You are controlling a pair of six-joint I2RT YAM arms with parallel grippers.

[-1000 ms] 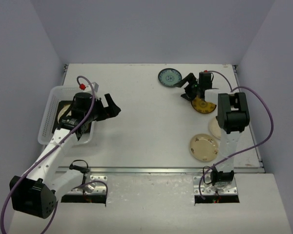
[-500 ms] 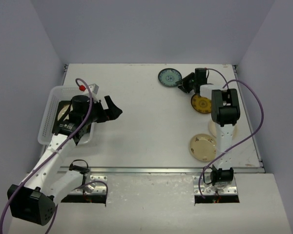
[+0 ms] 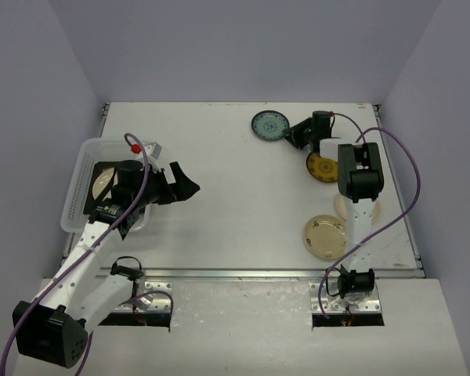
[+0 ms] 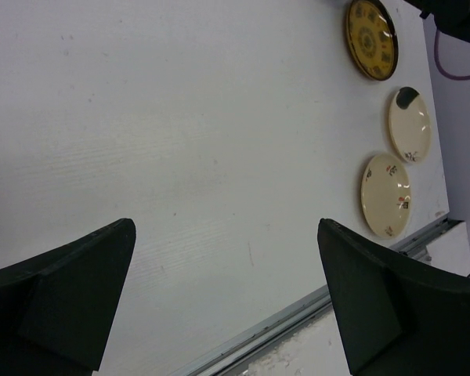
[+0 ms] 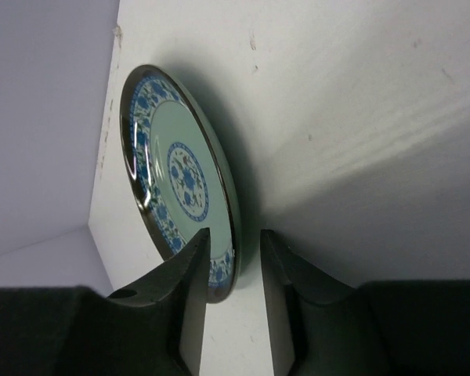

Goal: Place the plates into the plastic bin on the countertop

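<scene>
A blue patterned plate [image 3: 268,124] lies at the far side of the countertop [image 3: 235,188]. My right gripper [image 3: 291,135] is at its right edge. In the right wrist view the blue patterned plate's [image 5: 176,168] rim sits between the fingers of my right gripper [image 5: 235,235]. One finger lies over its face and the other stands apart from it, so the jaws are partly open. My left gripper [image 3: 180,180] hangs open and empty just right of the plastic bin [image 3: 77,188]. In the bin a cream round plate [image 3: 103,182] lies on a dark square one.
A brown-yellow patterned plate [image 3: 323,166] and two cream plates [image 3: 327,236] [image 3: 343,207] lie on the right, the farther cream one partly under my right arm. The left wrist view shows all three [image 4: 371,37] [image 4: 410,124] [image 4: 386,194]. A metal rail [image 3: 251,273] runs along the near edge.
My right gripper moved from the brown-yellow plate to the blue plate's edge, and the blue plate slid slightly left. My left gripper shifted a little right, away from the bin.
</scene>
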